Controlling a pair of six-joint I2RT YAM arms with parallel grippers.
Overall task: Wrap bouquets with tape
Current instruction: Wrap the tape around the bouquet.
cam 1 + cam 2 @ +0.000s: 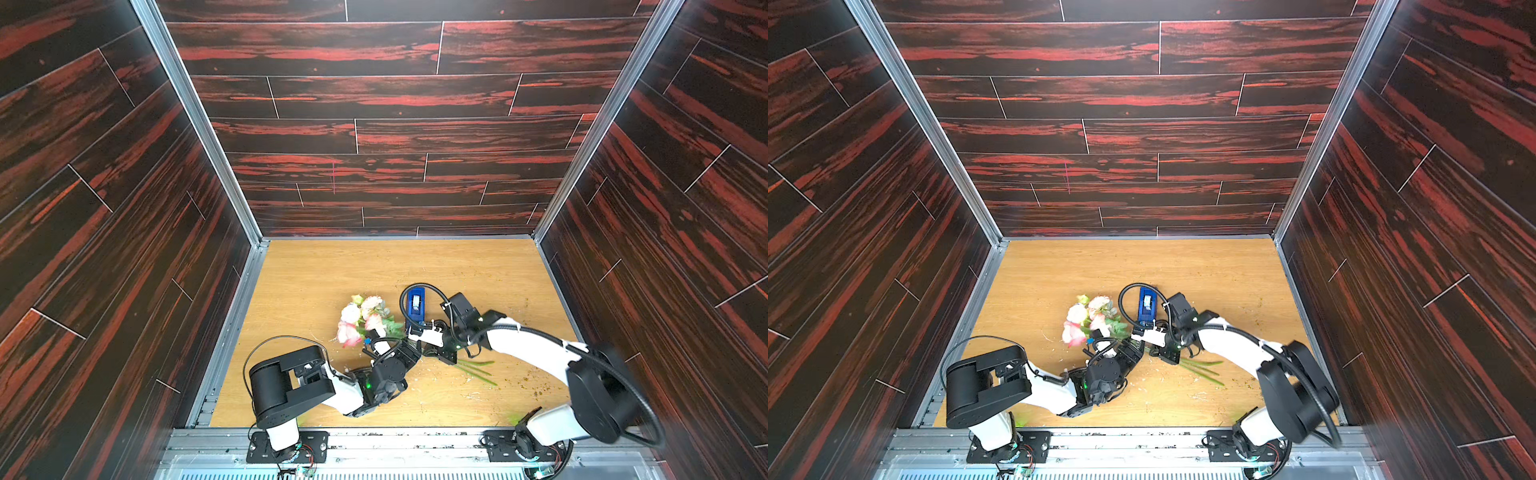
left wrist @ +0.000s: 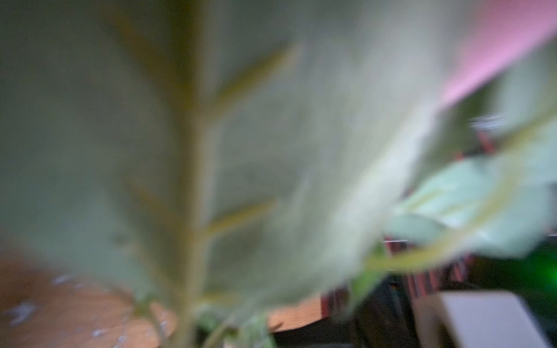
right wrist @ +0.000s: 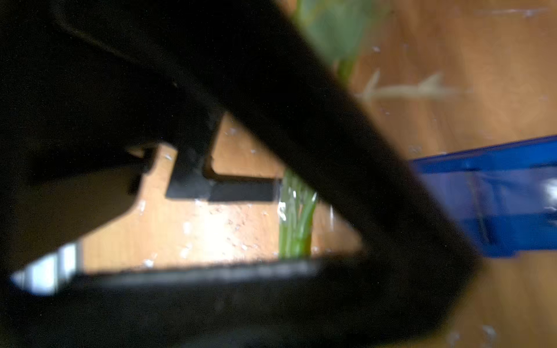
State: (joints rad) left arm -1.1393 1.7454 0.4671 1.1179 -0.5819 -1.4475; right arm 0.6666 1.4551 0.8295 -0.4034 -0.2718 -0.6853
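We see the rose bouquet (image 1: 361,322) lying mid-bench (image 1: 316,266), blooms toward 10 o'clock, stems (image 1: 478,370) toward 4. The blue tape dispenser (image 1: 415,305) stands just beside it, at 2 o'clock. By the stems the right fingers (image 3: 211,280) are closed; whether the left fingers (image 1: 409,352) are parted we cannot tell.

The pink-and-white rose bouquet (image 1: 360,321) sits just beside the blue tape dispenser (image 1: 415,305), green stems splayed.

Overhead stereo pair; wrist close-ups near bouquet (image 2: 193,150)
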